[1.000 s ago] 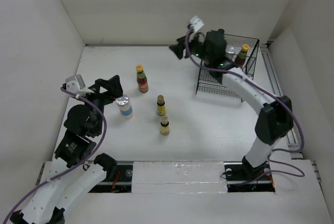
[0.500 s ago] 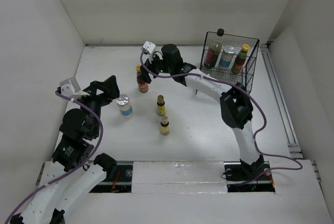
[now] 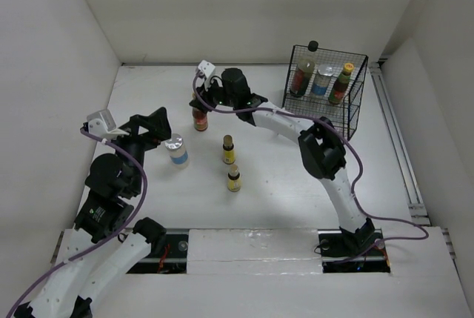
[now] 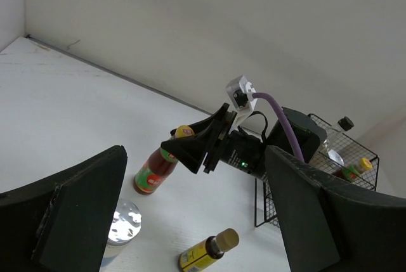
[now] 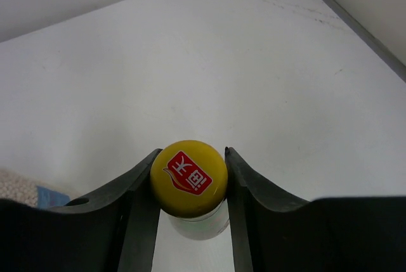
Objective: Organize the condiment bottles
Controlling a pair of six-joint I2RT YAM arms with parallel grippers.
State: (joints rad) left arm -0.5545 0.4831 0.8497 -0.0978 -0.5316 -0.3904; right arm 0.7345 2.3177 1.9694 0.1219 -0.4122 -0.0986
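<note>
My right gripper (image 5: 193,153) is shut on the yellow cap (image 5: 188,177) of a red-sauce bottle (image 3: 200,119) that stands on the table at the back left; both fingers press the cap's sides. My left gripper (image 3: 152,127) hangs open just left of a silver-lidded jar (image 3: 176,149), holding nothing. Two small yellow tan-capped bottles (image 3: 229,150) (image 3: 234,179) stand mid-table. In the black wire basket (image 3: 355,103) stand a tall dark bottle (image 3: 304,70), a second silver-lidded jar (image 3: 323,79) and another red-sauce bottle (image 3: 341,83).
The basket sits at the back right near the wall. White walls close in the table on the left, back and right. In the left wrist view the right arm's wrist (image 4: 254,155) leans over the red-sauce bottle (image 4: 155,169).
My right arm swung from the basket leftward across the table to the red-sauce bottle, and its jaws closed on the cap. The left arm barely shifted.
</note>
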